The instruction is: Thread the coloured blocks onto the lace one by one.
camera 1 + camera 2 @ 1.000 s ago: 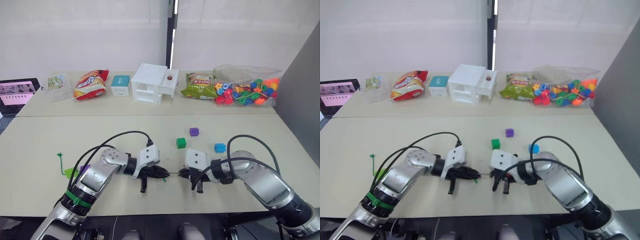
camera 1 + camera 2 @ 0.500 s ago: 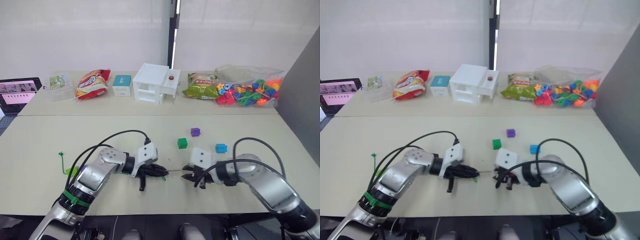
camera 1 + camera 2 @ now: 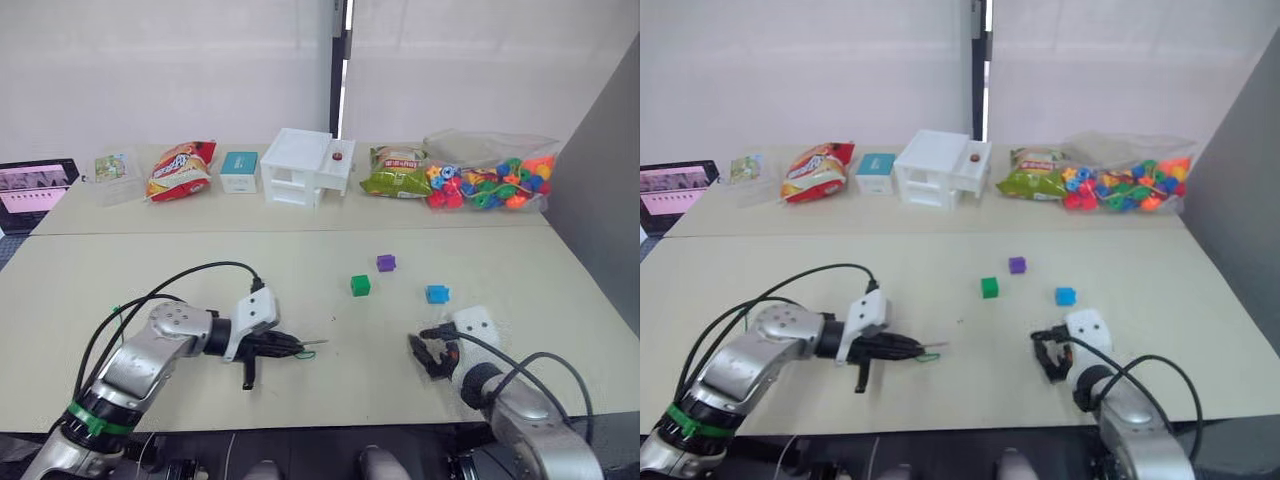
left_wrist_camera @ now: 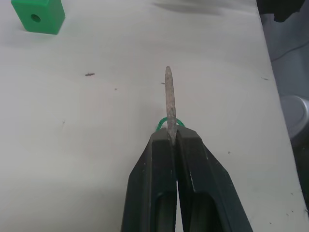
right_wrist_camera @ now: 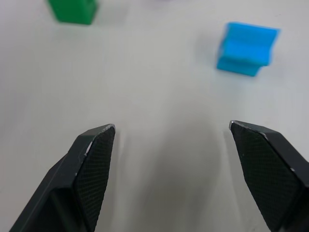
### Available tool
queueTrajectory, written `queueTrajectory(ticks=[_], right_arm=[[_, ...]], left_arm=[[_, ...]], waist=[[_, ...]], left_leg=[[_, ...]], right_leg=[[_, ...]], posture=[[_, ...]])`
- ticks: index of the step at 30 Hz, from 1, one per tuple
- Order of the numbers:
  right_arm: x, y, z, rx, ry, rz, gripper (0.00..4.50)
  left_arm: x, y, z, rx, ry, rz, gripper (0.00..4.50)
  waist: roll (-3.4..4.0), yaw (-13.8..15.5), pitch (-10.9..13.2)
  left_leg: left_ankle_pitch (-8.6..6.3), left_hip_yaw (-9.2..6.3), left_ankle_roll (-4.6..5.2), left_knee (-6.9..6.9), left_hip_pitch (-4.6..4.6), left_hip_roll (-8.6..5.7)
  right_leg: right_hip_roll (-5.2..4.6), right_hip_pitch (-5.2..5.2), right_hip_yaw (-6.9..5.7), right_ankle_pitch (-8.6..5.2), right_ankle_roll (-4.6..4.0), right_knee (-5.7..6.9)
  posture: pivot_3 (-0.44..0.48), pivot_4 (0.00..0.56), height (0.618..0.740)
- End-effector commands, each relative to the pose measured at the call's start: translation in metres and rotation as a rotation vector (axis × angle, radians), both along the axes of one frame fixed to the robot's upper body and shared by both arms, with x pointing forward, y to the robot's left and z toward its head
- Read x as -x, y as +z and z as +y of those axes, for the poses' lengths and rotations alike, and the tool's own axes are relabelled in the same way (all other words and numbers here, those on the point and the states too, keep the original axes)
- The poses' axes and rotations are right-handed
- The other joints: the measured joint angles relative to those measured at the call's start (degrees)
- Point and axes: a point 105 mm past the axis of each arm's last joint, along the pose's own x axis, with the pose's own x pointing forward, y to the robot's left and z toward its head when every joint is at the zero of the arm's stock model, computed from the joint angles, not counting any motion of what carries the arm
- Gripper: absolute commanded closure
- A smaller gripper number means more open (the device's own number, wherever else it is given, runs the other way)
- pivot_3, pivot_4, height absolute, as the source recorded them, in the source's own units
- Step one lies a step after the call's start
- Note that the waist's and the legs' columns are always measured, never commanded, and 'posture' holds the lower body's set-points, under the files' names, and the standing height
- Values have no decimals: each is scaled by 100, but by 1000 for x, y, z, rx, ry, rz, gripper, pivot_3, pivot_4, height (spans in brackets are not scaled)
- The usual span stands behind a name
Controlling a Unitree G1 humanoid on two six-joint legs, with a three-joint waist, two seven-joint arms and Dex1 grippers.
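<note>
My left gripper (image 3: 288, 347) is shut on the lace's stiff grey tip (image 4: 168, 96), which sticks out past the fingers. A small loop of the green lace (image 4: 169, 122) shows at the fingertips; most of the rest of the lace is hidden behind the arm. Three coloured blocks lie loose on the table: a dark green block (image 3: 361, 285), a purple block (image 3: 386, 263) and a blue block (image 3: 437, 294). My right gripper (image 3: 430, 355) hovers near the table's front edge, open and holding nothing. In the right wrist view the blue block (image 5: 247, 48) and the green block (image 5: 72, 10) lie beyond its fingers.
Along the back of the table (image 3: 300, 250) stand a white box (image 3: 297, 167), snack bags (image 3: 181, 169), a small teal box (image 3: 240, 171) and a clear bag of mixed beads (image 3: 490, 180). A laptop (image 3: 35, 186) sits at the back left. Black cables loop over both arms.
My right gripper has opened and drawn back to the right, away from the lace tip. My left gripper has shifted left, still shut on the tip.
</note>
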Motion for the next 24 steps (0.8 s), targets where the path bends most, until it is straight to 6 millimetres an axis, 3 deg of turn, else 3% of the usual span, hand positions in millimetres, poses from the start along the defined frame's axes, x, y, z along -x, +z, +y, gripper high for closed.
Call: queueTrajectory(ticks=[1,4,6,11,17,20,24], right_arm=[[-17,16,-15,31,-145,-146,518],[-28,17,-22,29,-190,-184,518],[-49,9,-24,-3,-198,-167,518],[-72,7,-29,-20,-208,-190,518],[-73,4,-23,-122,-205,-196,2346],[-70,17,-13,-142,-166,-256,3298],[-59,24,6,-147,-102,-267,3288]], left_arm=[[8,11,11,-9,-11,-19,4500],[12,9,18,-29,-9,-10,4500],[12,6,27,-47,7,-10,4500],[15,3,26,-34,24,-12,4500],[16,1,28,-29,38,-10,4500],[16,-1,29,-28,42,-8,4500],[17,-2,32,-35,41,-4,4500]], waist=[[1,-15,0],[4,5,2],[3,1,2],[5,5,2],[5,-3,2],[7,-5,2],[8,-6,2]], left_leg=[[0,1,0,-2,1,-1],[0,2,0,-6,2,-1],[0,0,-1,-5,1,-2],[0,4,-1,-17,4,0],[0,5,0,-21,1,-1],[0,5,0,-21,2,-1],[0,5,0,-21,3,-1]], right_leg=[[0,0,1,0,0,1],[-1,-1,1,0,-1,4],[-2,0,0,1,-1,4],[-2,-3,1,1,-3,8],[-4,-7,3,2,-3,3],[-4,-7,4,2,-3,4],[-3,-7,3,2,-3,5]], posture=[[0,150,740],[0,150,740],[0,150,740],[0,150,740],[0,150,740],[0,150,740],[0,150,740]])
